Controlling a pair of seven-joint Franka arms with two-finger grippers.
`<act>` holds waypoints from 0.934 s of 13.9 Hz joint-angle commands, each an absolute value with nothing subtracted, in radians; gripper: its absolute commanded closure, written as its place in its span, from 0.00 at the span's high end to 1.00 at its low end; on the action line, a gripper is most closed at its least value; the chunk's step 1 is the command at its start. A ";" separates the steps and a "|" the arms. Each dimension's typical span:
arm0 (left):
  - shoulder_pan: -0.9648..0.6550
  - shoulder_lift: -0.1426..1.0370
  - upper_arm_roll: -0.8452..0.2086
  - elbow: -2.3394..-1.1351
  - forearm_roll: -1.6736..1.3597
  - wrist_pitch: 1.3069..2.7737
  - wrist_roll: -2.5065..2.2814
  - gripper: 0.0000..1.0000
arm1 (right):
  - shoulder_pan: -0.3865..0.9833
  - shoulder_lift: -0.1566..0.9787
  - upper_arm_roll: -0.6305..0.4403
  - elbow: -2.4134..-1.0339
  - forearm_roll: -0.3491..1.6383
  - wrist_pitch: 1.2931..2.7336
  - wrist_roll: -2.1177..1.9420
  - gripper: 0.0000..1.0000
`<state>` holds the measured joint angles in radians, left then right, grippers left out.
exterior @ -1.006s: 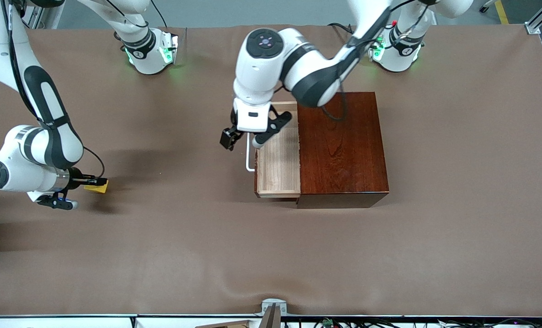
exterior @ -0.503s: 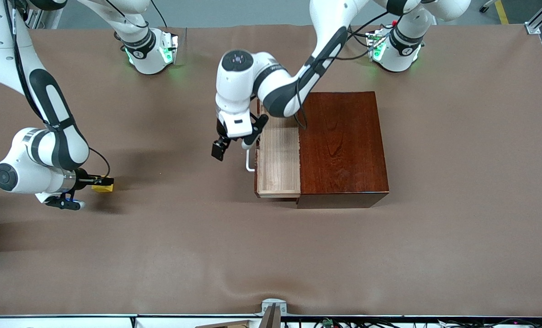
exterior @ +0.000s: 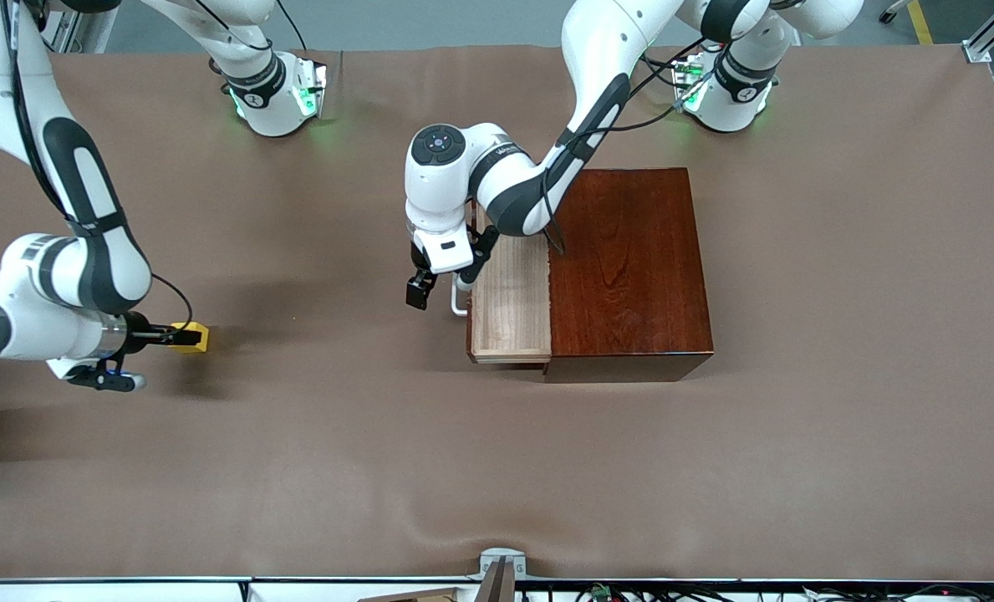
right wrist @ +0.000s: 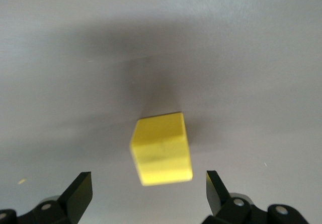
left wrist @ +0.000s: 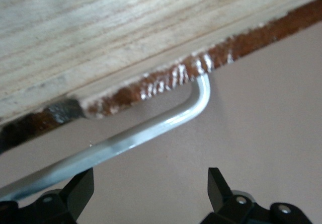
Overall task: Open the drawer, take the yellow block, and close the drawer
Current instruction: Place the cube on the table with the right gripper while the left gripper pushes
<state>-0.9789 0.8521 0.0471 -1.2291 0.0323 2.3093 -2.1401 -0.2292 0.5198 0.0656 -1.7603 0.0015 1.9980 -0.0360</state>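
- Yellow block [exterior: 193,336] resting on the bench [exterior: 497,468] toward the right arm's end, well apart from the wooden box [exterior: 626,272].
- Right claw [exterior: 180,337] released, fingers straddling the block without touching.
- Drawer [exterior: 509,305] pulled out at the box's 9 o'clock.
- Left claw [exterior: 440,288] spread wide around the white handle [left wrist: 151,133].

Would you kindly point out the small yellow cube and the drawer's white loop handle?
small yellow cube [right wrist: 162,148]: right wrist view, middle of its facing side.
white loop handle [left wrist: 151,133]: left wrist view, straight bar.
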 commanded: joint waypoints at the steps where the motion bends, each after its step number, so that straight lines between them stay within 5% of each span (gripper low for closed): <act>1: -0.976 0.848 0.070 -1.206 0.031 2.229 -2.164 1.00 | -0.198 0.482 0.069 -1.648 -0.015 1.837 -0.029 1.00; 6: -0.951 0.838 0.089 -1.209 0.032 2.131 -2.166 1.00 | -0.166 0.457 0.072 -1.468 -0.009 1.661 -0.028 1.00; 13: -0.911 0.821 0.106 -1.215 0.037 1.933 -2.164 1.00 | -0.100 0.299 0.074 -1.433 -0.011 1.603 -0.025 1.00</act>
<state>-0.9265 0.8428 0.0917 -1.1929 0.0323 1.9966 -2.1796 -0.1136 0.3610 0.0712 -1.4201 0.0015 1.6310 -0.0345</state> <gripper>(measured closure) 0.000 0.000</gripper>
